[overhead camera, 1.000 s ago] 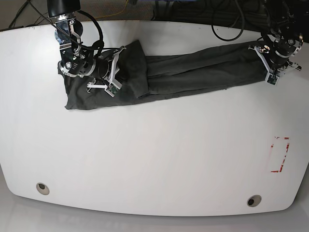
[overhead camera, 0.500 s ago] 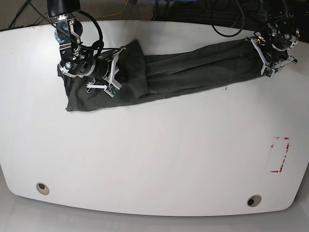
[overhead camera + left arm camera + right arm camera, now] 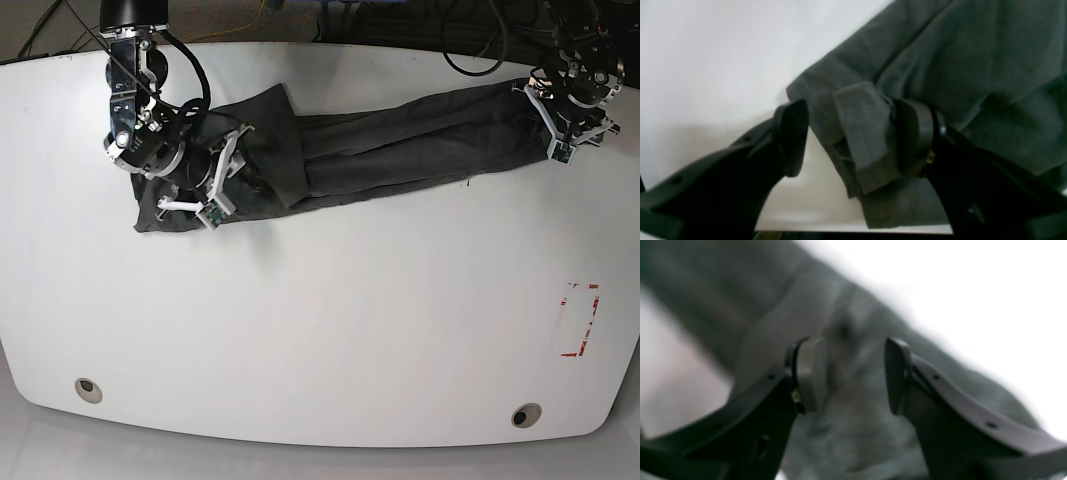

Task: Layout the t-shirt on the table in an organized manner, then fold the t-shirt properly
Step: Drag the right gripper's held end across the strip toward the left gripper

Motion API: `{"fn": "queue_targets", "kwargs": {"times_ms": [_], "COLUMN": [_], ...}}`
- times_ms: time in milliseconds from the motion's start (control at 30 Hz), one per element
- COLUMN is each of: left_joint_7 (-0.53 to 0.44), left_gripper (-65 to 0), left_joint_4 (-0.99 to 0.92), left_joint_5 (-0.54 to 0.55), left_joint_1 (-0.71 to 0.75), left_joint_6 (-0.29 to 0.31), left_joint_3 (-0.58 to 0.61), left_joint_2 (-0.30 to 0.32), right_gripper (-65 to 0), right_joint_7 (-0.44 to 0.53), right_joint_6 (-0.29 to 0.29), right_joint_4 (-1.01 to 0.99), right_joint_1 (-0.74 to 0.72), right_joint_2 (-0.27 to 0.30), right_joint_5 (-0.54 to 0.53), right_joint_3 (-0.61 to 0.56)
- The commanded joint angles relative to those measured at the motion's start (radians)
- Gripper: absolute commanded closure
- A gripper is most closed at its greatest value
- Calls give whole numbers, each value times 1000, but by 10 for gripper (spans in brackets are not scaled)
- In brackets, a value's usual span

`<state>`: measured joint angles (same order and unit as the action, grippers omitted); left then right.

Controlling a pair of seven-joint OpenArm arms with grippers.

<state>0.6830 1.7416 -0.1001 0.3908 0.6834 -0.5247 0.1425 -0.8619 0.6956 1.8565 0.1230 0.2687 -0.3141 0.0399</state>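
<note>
The dark grey t-shirt [image 3: 400, 140] lies stretched in a long wrinkled band across the far half of the white table [image 3: 320, 330]. My right gripper [image 3: 205, 185] hovers over the shirt's left end. In the blurred right wrist view its jaws stand open [image 3: 853, 373] with fabric [image 3: 853, 426] beneath and nothing pinched. My left gripper [image 3: 565, 130] is at the shirt's right end. In the left wrist view it is open [image 3: 850, 136]. A folded hem of the t-shirt [image 3: 863, 126] leans against one pad [image 3: 912, 136], well apart from the other.
A red tape rectangle [image 3: 580, 320] marks the table at the right. Two round grommets [image 3: 88, 388] [image 3: 526, 415] sit near the front edge. Black cables [image 3: 480, 55] lie beyond the far edge.
Both grippers have opened and let go of the shirt. The right gripper has swung slightly down and left; the left one has shifted a little toward the far edge.
</note>
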Motion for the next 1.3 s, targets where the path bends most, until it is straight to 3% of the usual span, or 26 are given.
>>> {"fn": "queue_targets", "kwargs": {"times_ms": [0,133,367,567,733,900,1267], "left_joint_7": [33,33,33,31,30,28,28], "left_gripper": [-394,-394,-393,-393,-393,-393,-393], "left_joint_4": [-12,-12,-12,-12,-12,-12,-12], "left_joint_5": [-19,-19,-19,-19,-17,-17,-17], "left_joint_1": [7,7,6,6,4,3,-29], "left_joint_6": [15,15,15,15,15,15,15], "left_joint_3": [5,5,5,5,5,5,5], "left_joint_2": [-1,-1,-4,-5,-7,-8,-8], "right_gripper": [-288,-286,-281,-145,-6,0,0], "right_joint_7": [-32,-113,-125,-125,-124,-115,43], "right_joint_6": [3,3,3,3,3,3,3], "right_joint_4": [53,75,76,70,13,-70,-245], "right_joint_1": [-36,-76,-87,-87,-95,-113,-118], "right_joint_2": [-24,-87,-179,-231,-233,-214,-156], "right_joint_5": [-10,-10,-10,-3,-1,-1,0], "right_joint_3": [38,18,-81,-162,-242,-282,-358]}}
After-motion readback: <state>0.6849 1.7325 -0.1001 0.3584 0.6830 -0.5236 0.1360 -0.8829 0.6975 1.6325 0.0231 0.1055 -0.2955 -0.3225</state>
